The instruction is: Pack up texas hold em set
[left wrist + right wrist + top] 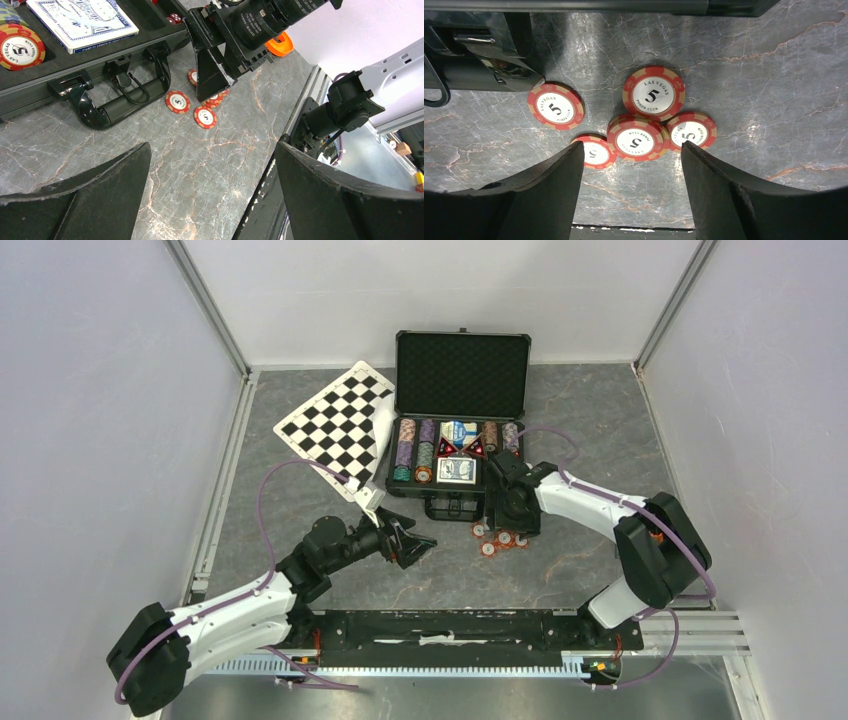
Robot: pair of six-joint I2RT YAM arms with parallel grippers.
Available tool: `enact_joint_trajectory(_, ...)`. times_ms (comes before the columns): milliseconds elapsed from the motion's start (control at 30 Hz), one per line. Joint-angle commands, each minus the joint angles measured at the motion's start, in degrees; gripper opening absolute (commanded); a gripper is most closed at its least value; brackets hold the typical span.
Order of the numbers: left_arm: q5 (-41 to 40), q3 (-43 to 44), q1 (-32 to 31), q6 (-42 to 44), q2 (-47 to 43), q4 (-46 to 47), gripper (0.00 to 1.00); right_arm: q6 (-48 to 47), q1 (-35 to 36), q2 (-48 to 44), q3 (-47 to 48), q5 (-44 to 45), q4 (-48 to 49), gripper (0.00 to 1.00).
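Left fingers (412, 543): spread, holding nothing, above the near-middle of the table (590, 430). Right fingers (505, 522): spread, pointing down astride the loose chips (653, 94), gripping none. About five red chips lie on the table, some overlapping, just in front of the handle (120, 105) of the case (462, 375). The case stands open at the table's far edge, middle. Chip rows (415, 452), card decks (457, 470) and dice (175, 19) are seated inside. Judged status: mostly packed. Remaining: load the loose chips, close the lid.

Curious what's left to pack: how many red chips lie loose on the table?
5 chips: one left, one top, three bunched near the right end effector; another may hide beneath.
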Motion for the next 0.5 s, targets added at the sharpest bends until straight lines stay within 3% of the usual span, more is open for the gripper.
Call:
enact_joint_trajectory(0,1.04,-0.06,0.21,1.13,0.08,0.82,1.0,1.09,0.39,0.33,-1.32,-0.04,2.18,0.75)
enact_joint_trajectory(233,1.22,-0.07,0.21,0.91,0.07,0.88,1.0,5.62,0.96,-0.37,-2.51,-0.61,2.18,0.74)
enact_joint_trajectory(467,1.49,-0.24,0.21,0.71,-0.04,1.34,1.0,9.59,0.96,-5.96,-4.54,2.31,0.97,0.83)
